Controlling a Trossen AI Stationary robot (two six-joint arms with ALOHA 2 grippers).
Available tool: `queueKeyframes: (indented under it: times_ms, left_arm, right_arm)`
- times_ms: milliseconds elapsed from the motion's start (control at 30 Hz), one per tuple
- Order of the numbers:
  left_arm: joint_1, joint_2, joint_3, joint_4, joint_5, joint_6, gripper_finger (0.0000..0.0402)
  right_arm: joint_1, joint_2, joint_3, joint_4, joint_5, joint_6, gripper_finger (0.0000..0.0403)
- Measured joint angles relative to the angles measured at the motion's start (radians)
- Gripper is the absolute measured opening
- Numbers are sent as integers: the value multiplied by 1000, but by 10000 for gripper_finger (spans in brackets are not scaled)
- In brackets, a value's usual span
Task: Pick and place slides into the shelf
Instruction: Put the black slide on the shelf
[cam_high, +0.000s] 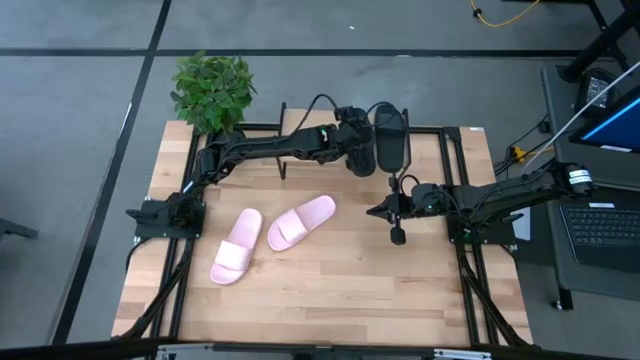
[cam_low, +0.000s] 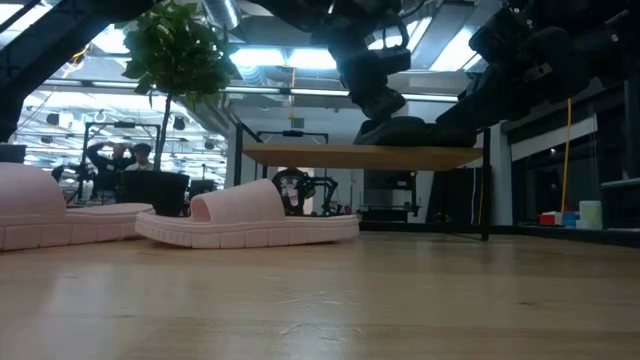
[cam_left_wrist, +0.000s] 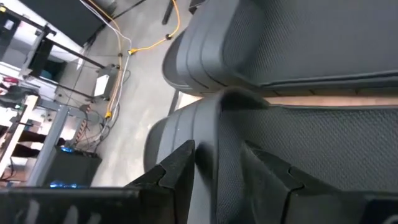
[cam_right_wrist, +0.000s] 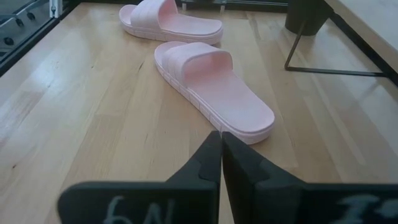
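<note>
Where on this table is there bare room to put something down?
The light wood tabletop is bare along its near edge below the two pink slide sandals. The far edge is crowded: low plank shelf, black slides, left hand.

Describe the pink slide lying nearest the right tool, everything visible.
The nearer pink slide is light pink, apparently moulded foam or rubber, with one wide arched strap, an open toe and a ribbed sole edge. It lies flat, sole down, on the wooden tabletop, just ahead of the shut right tool. Nothing grips it. Its mate lies close beyond; contact between them is unclear.
</note>
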Motion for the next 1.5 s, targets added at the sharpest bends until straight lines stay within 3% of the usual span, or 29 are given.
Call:
queueKeyframes:
  times_ms: [567,933,1500]
  left_arm:
    - [19,0,0,18,-18,-1,118]
    - [19,0,0,13,-21,-4,10]
    - [15,0,0,57,-17,49,3]
  right_arm:
    - [0,0,0,0,0,0,17]
    - [0,0,0,0,0,0,17]
    - [0,0,0,0,0,0,16]
